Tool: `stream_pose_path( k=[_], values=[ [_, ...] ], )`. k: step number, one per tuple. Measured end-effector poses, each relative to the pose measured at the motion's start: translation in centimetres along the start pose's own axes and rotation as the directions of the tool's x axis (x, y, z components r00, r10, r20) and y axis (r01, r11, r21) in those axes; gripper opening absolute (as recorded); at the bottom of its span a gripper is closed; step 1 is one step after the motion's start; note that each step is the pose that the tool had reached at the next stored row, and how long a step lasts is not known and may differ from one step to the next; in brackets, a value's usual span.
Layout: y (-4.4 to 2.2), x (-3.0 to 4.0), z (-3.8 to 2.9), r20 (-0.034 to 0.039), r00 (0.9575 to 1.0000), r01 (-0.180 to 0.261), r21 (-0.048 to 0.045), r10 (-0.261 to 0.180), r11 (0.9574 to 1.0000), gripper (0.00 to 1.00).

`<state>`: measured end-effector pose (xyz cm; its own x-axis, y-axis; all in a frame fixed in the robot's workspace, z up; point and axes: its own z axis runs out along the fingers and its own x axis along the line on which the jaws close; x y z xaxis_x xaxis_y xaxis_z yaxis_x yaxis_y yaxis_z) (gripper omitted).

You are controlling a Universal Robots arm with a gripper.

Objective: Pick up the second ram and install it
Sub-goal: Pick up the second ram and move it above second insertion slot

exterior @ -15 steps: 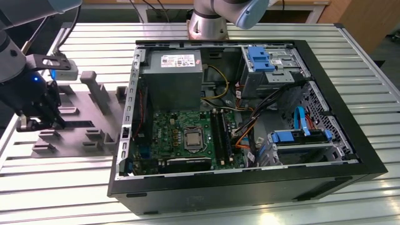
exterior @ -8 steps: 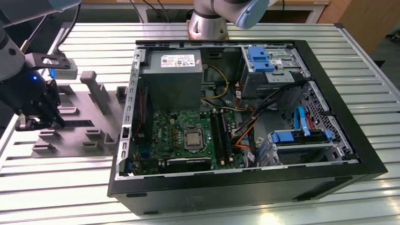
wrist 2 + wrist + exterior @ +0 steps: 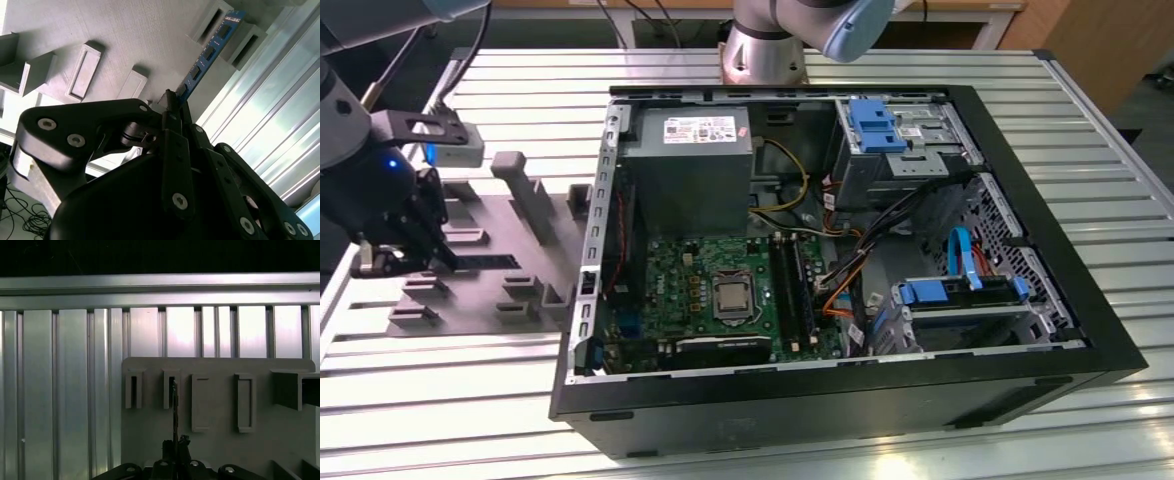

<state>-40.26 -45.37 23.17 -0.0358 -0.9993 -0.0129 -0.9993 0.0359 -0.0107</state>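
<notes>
The second ram (image 3: pixel 210 49) is a thin blue-green stick with black chips, standing on edge over the grey holder block (image 3: pixel 100 30). Its far end sits between two slotted posts. My gripper (image 3: pixel 171 102) is shut on its near end. In the first wrist view the ram (image 3: pixel 174 407) appears edge-on as a dark line rising from the gripper (image 3: pixel 175 446) toward a slot in the holder (image 3: pixel 280 440). In the exterior view the gripper (image 3: pixel 434 258) is low over the holder (image 3: pixel 520 295) at the exterior view's left, and the ram (image 3: pixel 487 262) shows as a dark strip beside it.
The open black computer case (image 3: pixel 854 410) lies to the exterior view's right of the holder. Inside it are the green motherboard (image 3: pixel 674 265) with long black sockets (image 3: pixel 790 285), a grey power supply (image 3: pixel 687 165) and blue drive bays (image 3: pixel 881 125). The ribbed metal table (image 3: pixel 440 400) runs underneath.
</notes>
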Motion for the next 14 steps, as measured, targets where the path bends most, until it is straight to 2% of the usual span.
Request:
stream_pose_path(
  k=[14],
  values=[
    [0.0, -0.01, -0.51, 0.0001, 1.0, 0.0, 0.0, 0.0, 1.0, 0.14]
  ],
)
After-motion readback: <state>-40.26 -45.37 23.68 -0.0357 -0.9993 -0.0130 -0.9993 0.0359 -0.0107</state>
